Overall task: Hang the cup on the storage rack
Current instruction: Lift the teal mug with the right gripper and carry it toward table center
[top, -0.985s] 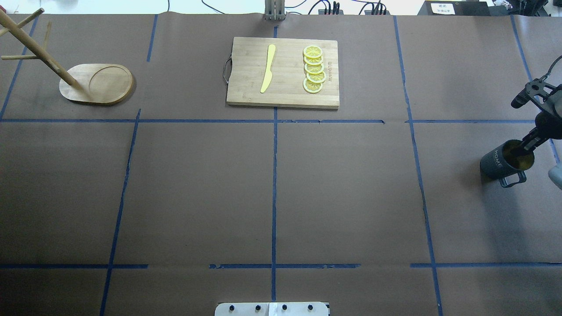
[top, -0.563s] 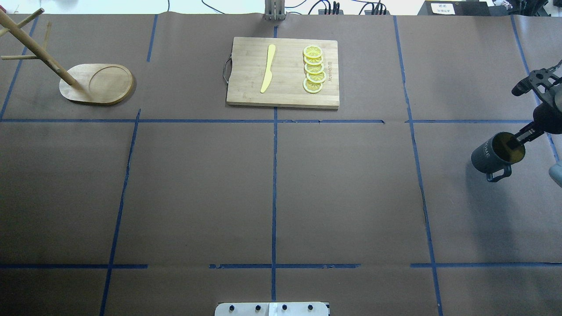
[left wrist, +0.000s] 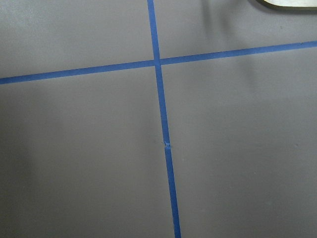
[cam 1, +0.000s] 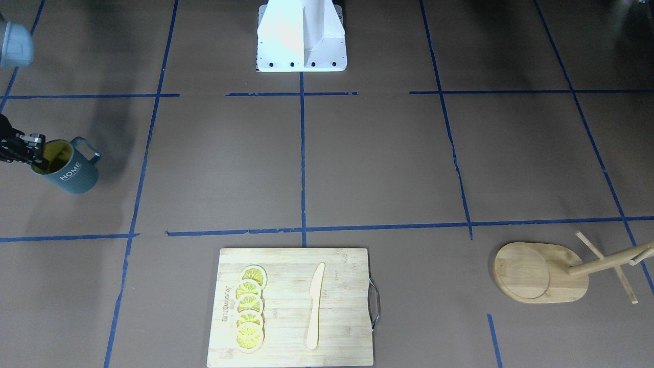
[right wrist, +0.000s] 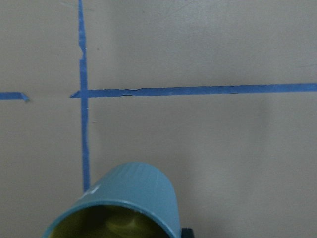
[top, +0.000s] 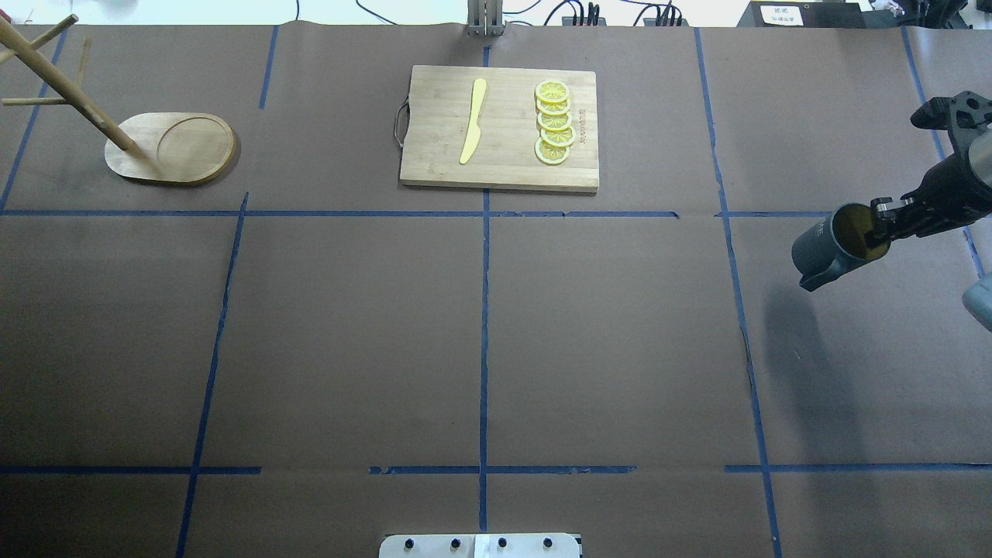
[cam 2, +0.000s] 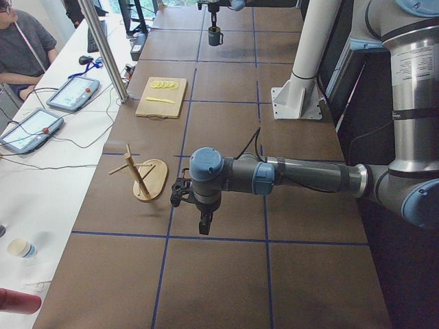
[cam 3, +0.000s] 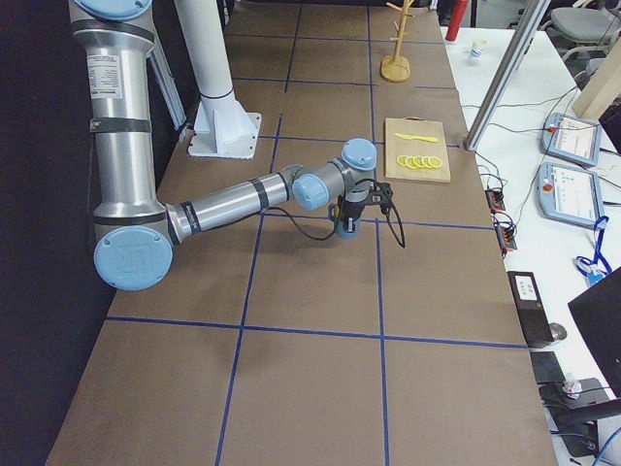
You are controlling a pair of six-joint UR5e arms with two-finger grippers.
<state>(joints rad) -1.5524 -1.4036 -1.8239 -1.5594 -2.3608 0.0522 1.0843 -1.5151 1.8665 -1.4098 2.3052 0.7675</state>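
The dark teal-grey cup (top: 833, 244), yellow inside, hangs upright above the table at the far right, its shadow on the paper below. My right gripper (top: 883, 225) is shut on the cup's rim, one finger inside. It also shows in the front view (cam 1: 69, 171) with "HOME" lettering, and in the right wrist view (right wrist: 133, 198). The wooden storage rack (top: 174, 147) stands at the far left of the table, far from the cup. My left gripper (cam 2: 204, 223) shows only in the left side view, near the rack (cam 2: 144, 179); I cannot tell if it is open.
A bamboo cutting board (top: 511, 167) with a yellow knife (top: 473, 120) and lemon slices (top: 554, 124) lies at the back centre. Blue tape lines cross the brown paper. The robot base plate (top: 480, 545) sits at the near edge.
My right gripper has lifted the cup off the table and carried it left and farther from the robot, turning it.
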